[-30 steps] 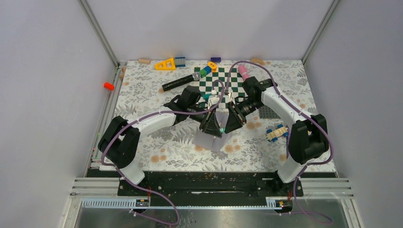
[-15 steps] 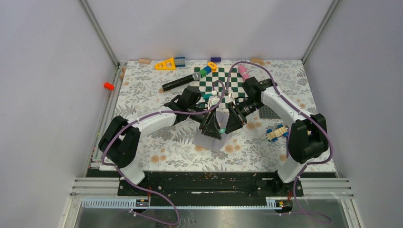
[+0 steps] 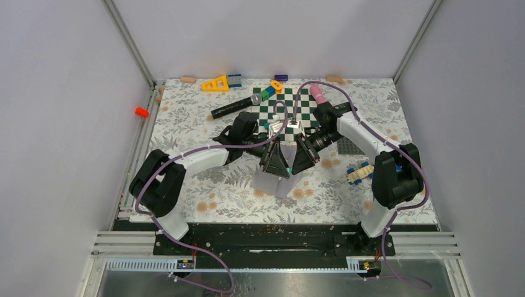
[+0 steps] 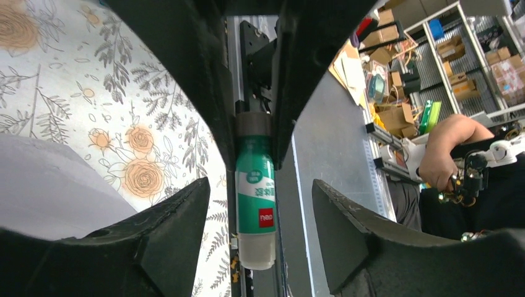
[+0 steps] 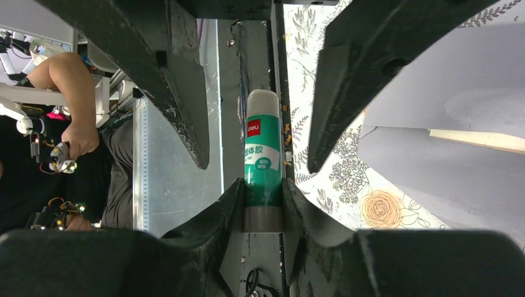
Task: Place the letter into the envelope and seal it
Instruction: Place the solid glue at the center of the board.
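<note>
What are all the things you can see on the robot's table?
envelope: 1, light grey, middle
glue stick: 1, green and white, held up over the middle
checkerboard mat: 1, green and white, far middle
microphone: 1, black, left of mat
triangle block: 1, yellow, far left
blue brick: 1, blue, beside triangle block
studded plate: 1, dark grey, right side
toy car: 1, blue wheels, right side
left gripper: 1, black, open around glue stick
right gripper: 1, black, shut on glue stick
</note>
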